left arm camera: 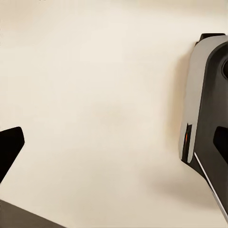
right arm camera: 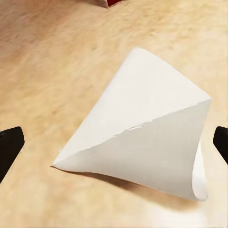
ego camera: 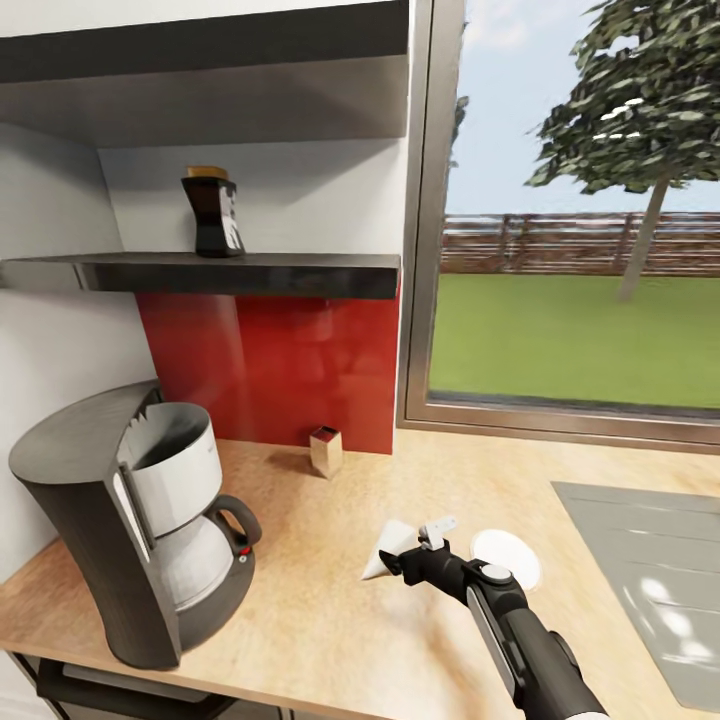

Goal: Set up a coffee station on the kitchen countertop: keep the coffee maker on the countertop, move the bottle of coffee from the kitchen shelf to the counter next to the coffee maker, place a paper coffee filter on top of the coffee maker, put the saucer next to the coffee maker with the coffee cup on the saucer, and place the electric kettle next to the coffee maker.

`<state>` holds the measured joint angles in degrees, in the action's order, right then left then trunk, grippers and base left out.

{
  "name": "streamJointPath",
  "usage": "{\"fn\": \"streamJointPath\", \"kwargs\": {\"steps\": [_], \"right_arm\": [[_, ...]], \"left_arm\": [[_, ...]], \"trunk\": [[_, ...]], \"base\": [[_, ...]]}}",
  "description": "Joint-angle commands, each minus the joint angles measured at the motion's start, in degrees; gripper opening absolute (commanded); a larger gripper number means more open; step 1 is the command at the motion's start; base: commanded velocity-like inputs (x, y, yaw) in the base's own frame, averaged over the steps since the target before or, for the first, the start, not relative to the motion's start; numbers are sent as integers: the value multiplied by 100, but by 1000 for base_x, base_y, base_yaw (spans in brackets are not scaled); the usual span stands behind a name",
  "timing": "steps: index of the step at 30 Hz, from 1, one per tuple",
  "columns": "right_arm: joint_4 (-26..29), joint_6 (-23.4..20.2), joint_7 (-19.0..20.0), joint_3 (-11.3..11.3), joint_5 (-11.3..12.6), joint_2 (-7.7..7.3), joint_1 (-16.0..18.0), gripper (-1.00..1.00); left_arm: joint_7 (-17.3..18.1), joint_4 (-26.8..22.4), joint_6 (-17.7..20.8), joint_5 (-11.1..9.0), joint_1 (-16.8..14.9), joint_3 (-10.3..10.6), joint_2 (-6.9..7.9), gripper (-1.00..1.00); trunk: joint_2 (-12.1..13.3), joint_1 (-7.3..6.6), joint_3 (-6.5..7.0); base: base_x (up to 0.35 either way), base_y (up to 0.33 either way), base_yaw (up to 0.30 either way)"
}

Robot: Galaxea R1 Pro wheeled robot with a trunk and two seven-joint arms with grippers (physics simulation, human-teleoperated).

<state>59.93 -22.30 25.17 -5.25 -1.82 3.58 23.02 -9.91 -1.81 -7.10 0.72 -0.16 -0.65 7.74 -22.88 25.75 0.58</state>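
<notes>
One paper coffee filter [right arm camera: 142,137] lying on its side on tabletop [ego camera: 320,600] | ur right end effector [ego camera: 400,552] spread wide around it, not gripping | left end effector state: can't tell | coffee maker [ego camera: 140,530] nearby

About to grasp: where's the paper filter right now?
In the head view the paper coffee filter lies on the countertop, just before the right hand, beside the saucer.

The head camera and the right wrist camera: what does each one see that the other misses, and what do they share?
The head view alone takes in the coffee maker, a dark jar on the wall shelf, a small box by the red wall panel, a white saucer, the window and the right arm. The right wrist view alone shows the paper filter's folds, its open edge and the black fingertips either side, apart from it. Both show the filter lying on the wooden countertop.
</notes>
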Motion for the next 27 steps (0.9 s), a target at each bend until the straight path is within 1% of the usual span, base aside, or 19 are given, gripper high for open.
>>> {"fn": "streamJointPath", "kwargs": {"steps": [1, 14, 21, 27], "right_arm": [[6, -26, 23, 7, -19, 2, 1, 100], [-60, -11, 23, 6, -20, 2, 1, 100], [-78, -11, 23, 6, -24, 2, 1, 100], [-78, -11, 23, 6, -28, 2, 1, 100]], "left_arm": [[-11, 6, -19, 8, -2, -6, 0, 100], [-11, 6, -19, 7, -2, -6, 0, 100], [-11, 6, -19, 7, -2, -6, 0, 100], [-11, 6, -19, 7, -2, -6, 0, 100]], "trunk": [[-4, 3, -2], [-4, 3, -2], [-4, 3, -2], [-4, 3, -2]], "base": [[68, 82, 0], [12, 16, 0], [0, 105, 0], [0, 31, 0]]}}
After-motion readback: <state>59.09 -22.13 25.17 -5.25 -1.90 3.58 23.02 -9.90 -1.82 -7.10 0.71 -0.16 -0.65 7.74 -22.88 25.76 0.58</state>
